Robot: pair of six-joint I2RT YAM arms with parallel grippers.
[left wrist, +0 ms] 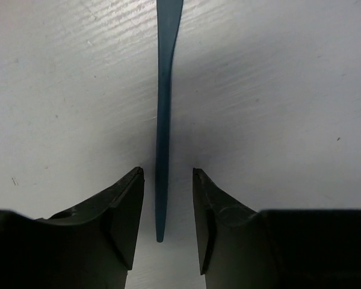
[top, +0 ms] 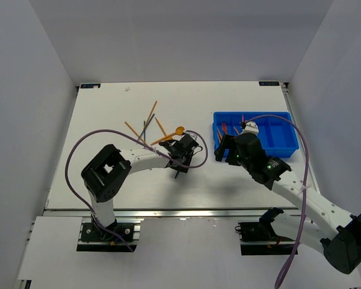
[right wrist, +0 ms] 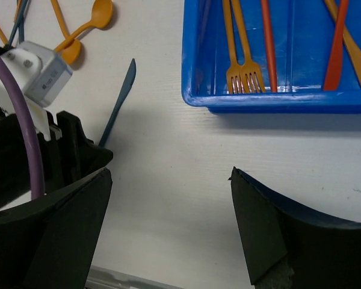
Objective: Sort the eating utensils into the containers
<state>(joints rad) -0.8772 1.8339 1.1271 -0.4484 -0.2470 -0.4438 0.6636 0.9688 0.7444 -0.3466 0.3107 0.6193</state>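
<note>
The left tool (left wrist: 166, 180) is straddling a dark blue utensil (left wrist: 163, 120), spread clear of it on both sides — the right tool (right wrist: 171, 174) is gaping wide, blue tray (right wrist: 277, 101) just ahead.

Blue divided tray (top: 284, 143) sat far right, holding orange forks (right wrist: 240, 48) and red sticks (right wrist: 266, 42) lengthwise. Dark blue knife (left wrist: 162, 120) lay flat left of it. Orange spoon (top: 179, 130) and orange sticks (top: 150, 114) were scattered farther left.

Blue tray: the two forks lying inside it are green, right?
Not green. The two forks lying inside the blue tray are orange, as the right wrist view shows.
</note>
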